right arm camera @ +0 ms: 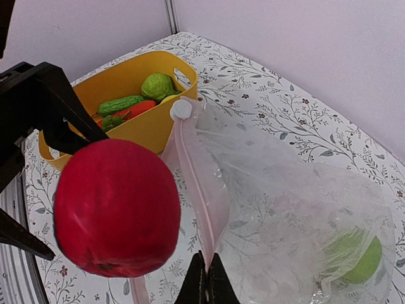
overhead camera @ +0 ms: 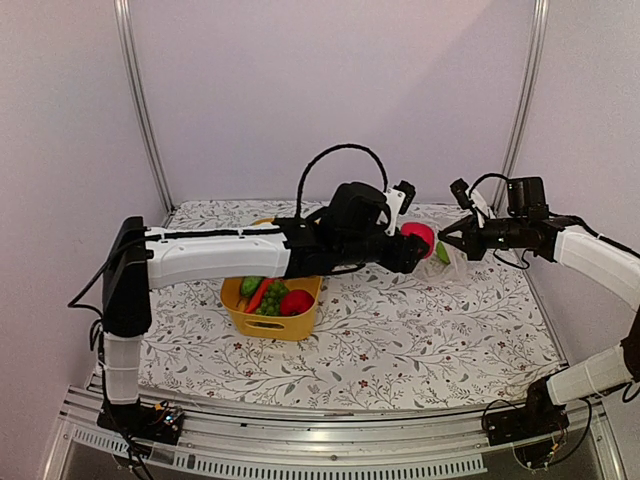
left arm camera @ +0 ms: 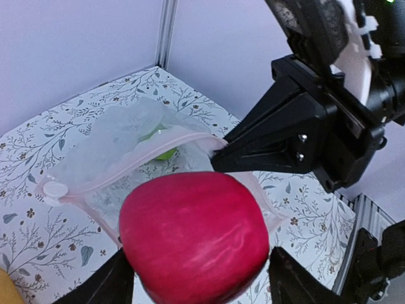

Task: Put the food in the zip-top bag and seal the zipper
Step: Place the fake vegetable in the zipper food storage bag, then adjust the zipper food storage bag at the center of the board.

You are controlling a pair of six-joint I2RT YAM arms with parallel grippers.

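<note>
Bright, even, diffuse light falls from above, leaving a faint lilac tint on the walls (overhead camera: 330,90). Shadows are weak; a soft one lies on the counter (overhead camera: 420,340) beneath the yellow tub (overhead camera: 270,322). The red toy fruit (left arm camera: 193,237) carries a dull sheen, and the clear bag (right arm camera: 285,202) shows pale glints. The top view is slightly soft and grainy. The wrist views are sharper, with wide-angle stretch toward their edges.

A red toy apple (left arm camera: 193,237) is held raised at the mouth of the clear zip-top bag (right arm camera: 285,209), whose pale pink zipper (right arm camera: 196,183) is unsealed, with a green piece (right arm camera: 364,259) seen inside, near the worktop's (overhead camera: 400,330) far right corner.
</note>
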